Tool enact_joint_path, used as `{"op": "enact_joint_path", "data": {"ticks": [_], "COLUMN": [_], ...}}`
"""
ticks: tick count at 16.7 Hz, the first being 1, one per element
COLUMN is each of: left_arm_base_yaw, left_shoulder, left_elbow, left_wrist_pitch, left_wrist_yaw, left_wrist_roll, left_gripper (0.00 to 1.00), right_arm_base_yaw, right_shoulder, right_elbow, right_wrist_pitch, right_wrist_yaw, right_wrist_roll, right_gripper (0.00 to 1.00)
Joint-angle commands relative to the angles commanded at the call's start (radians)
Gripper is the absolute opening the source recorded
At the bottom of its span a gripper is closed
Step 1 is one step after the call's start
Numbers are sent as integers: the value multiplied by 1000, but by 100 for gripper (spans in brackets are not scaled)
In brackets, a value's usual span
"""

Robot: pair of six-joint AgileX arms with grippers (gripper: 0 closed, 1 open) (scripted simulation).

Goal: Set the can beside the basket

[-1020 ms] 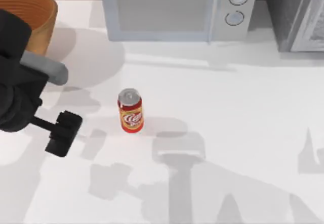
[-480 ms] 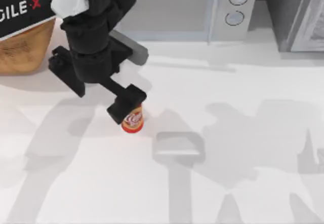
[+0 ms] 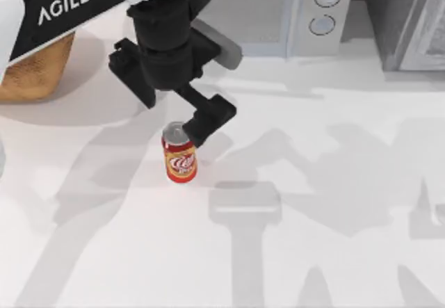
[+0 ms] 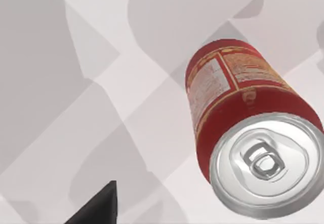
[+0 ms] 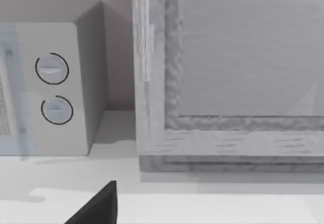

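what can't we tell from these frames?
- Left gripper, top view: it sits just behind the can; whether it is open or shut is hidden by its own body.
- Basket, top view: mostly covered by the left arm and cut by the picture's left edge.
- Can's base, left wrist view: not visible, since the camera faces its silver top.

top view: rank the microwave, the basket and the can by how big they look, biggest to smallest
1. The microwave, the widest shape along the back edge, partly behind the left arm.
2. The basket, though the arm and the frame edge hide most of it, so its rank against the microwave is unsure.
3. The can, clearly smallest.
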Motion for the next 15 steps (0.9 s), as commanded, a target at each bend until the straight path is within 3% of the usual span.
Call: {"op": "enact_joint_path", "data": {"ticks": [6,15], "left_arm_base_yaw": [4,2], "left_shoulder": [-1,31], "left_elbow": [-16,-190], "left_wrist_pitch": [17,221], "left_wrist_yaw": [0,0], "left_wrist_roll": [1,2], "left_gripper": [100,100], "right_arm_base_yaw": [0,0], "right_shoulder": [0,0], "right_elbow": [0,0], "right_wrist_pitch": [0,0], "right_wrist_yaw": [0,0], "right_wrist_roll": [0,0], "right_gripper": [100,100]}}
